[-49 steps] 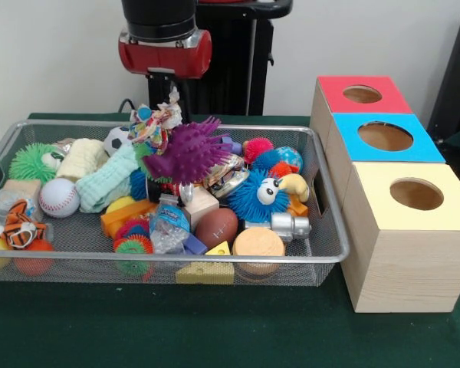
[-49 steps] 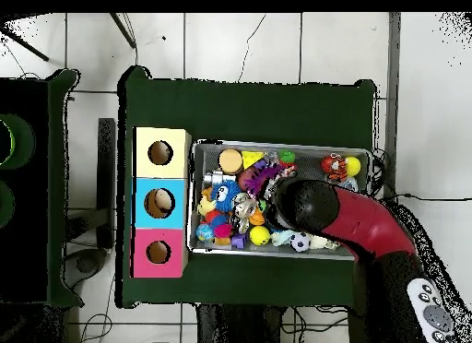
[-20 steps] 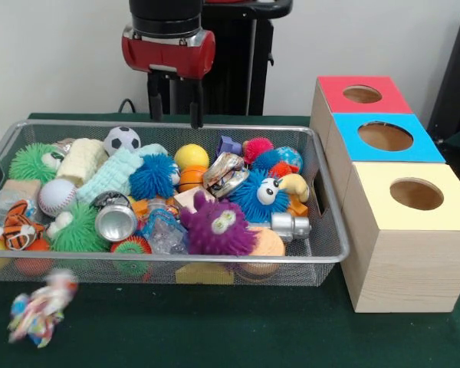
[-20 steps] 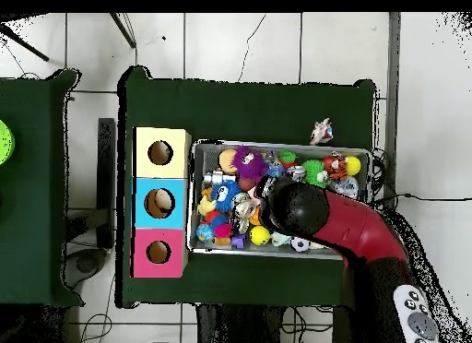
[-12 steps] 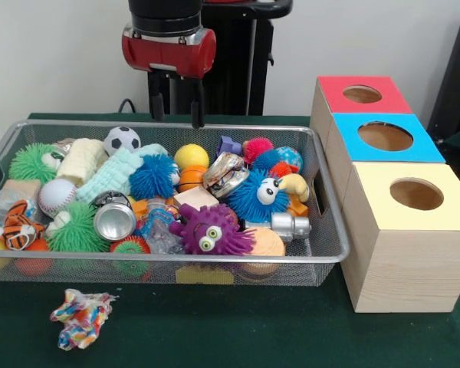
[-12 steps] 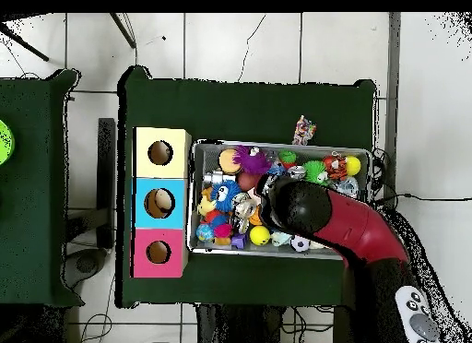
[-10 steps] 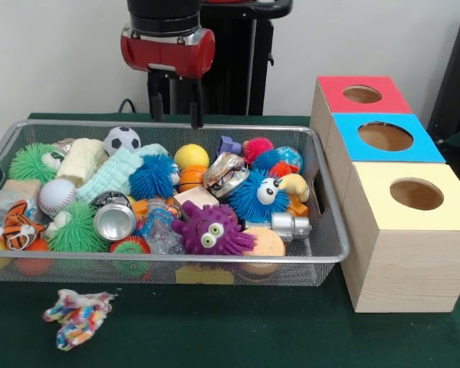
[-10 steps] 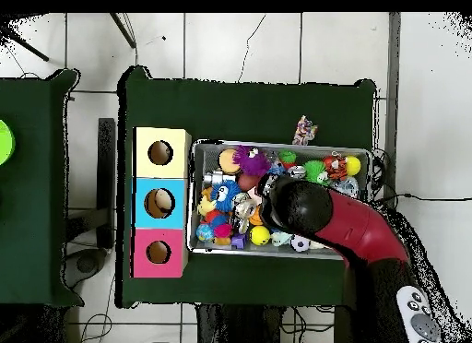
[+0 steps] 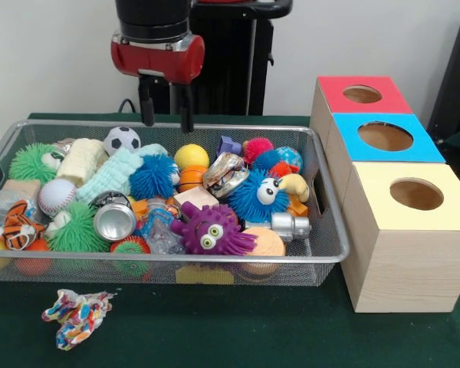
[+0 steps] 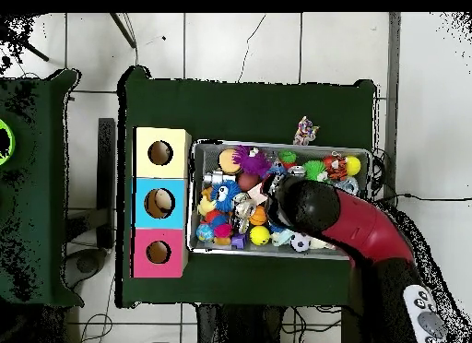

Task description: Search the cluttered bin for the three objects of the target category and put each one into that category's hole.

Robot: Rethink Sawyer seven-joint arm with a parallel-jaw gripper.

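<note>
**A:** Where is the rope toy [image 9: 77,315]?

**B:** Out of the bin [image 9: 326,195]. It lies on the green tabletop [image 9: 238,330], just outside the front rim, at about 7 o'clock from the bin's middle in the front view. In the overhead view the same toy [image 10: 305,132] sits at about 12 o'clock, just past the bin's far edge.

**A:** How will it handle?

**B:** Light and limp, I'd judge. Soft cord gives under a squeeze and won't break, but frayed ends can snag or slide free. The thick knotted middle looks the safest place to take hold.

**A:** And its look?

**B:** A small crumpled bundle of white cord shot through with red, blue, yellow and green. Its knots are hard to pick out; it may be lying folded on itself.

**A:** The gripper [image 9: 165,113]?

**B:** Above the bin's middle, jaws apart and holding nothing.

**A:** The target?

**B:** The hole [image 9: 416,193] in the yellow-topped box [image 9: 410,261], at 3 o'clock from the bin in the front view, well apart from the toy.
</note>
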